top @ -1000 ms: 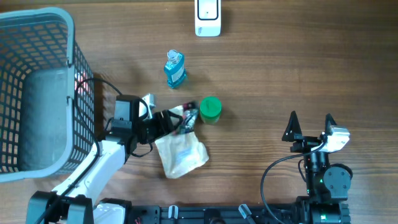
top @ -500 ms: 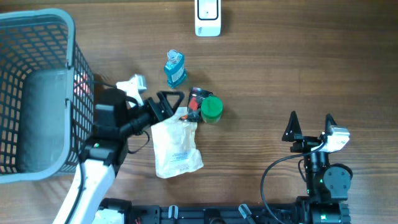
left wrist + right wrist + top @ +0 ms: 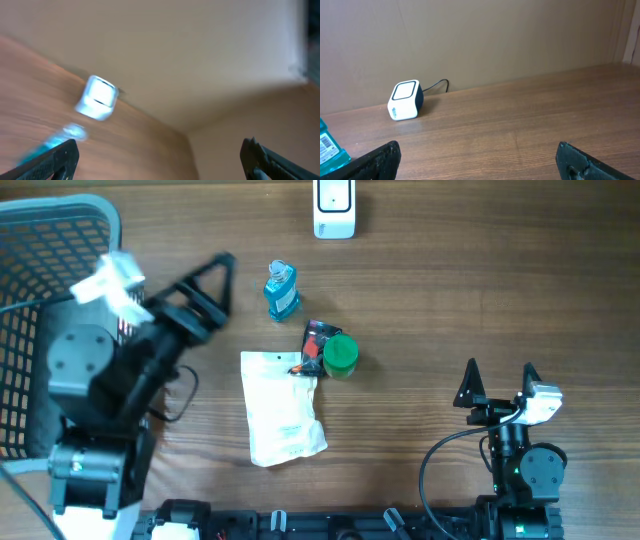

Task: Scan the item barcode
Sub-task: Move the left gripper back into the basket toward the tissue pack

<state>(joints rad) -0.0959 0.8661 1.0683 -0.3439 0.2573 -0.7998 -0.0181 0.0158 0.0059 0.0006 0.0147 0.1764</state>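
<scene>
Drawing the left gripper back from the pouch looks like the step in hand. L to R: basket [image 3: 40, 330]; left gripper [image 3: 205, 288] high beside it, jaws wide, empty; pouch [image 3: 280, 408] flat on table [image 3: 450, 280], print up, well apart from both grippers, barcode too small to make out; bottle [image 3: 282, 292] beyond it; scanner [image 3: 334, 208] at far edge; jar [image 3: 340, 356] just beside pouch's top-right corner; right gripper [image 3: 497, 383] parked, jaws wide, empty. Best approach, prob.: pinch pouch by its free lower edge, clear of jar, lift w/o creasing, hold printed face square to scanner.
</scene>
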